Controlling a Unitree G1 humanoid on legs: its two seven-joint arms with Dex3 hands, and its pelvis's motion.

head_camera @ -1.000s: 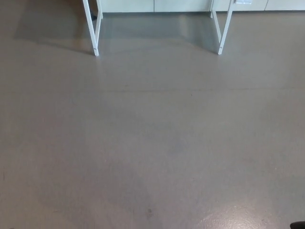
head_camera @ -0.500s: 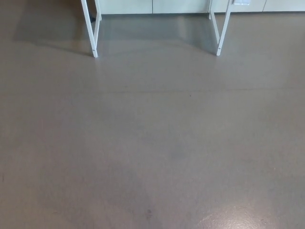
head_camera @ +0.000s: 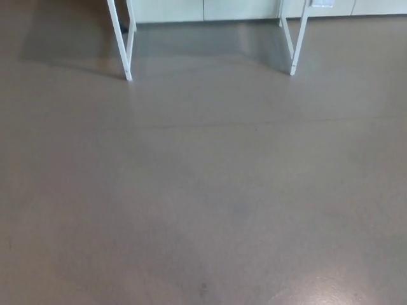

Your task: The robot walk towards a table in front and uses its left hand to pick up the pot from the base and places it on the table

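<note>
Only the white legs of the table show, at the top of the head view: a left pair [head_camera: 126,44] and a right pair [head_camera: 296,41]. The tabletop, the pot and its base lie above the picture's edge and are hidden. Neither of my hands shows in this view.
Grey-brown floor [head_camera: 203,190] fills nearly the whole picture, with a faint seam running across it. A pale wall or cabinet front [head_camera: 203,9] stands behind the table legs. A bright reflection lies on the floor at the bottom right.
The whole picture has shifted slightly downward, so the camera has moved. A dark bit at the bottom right corner one second ago no longer shows.
</note>
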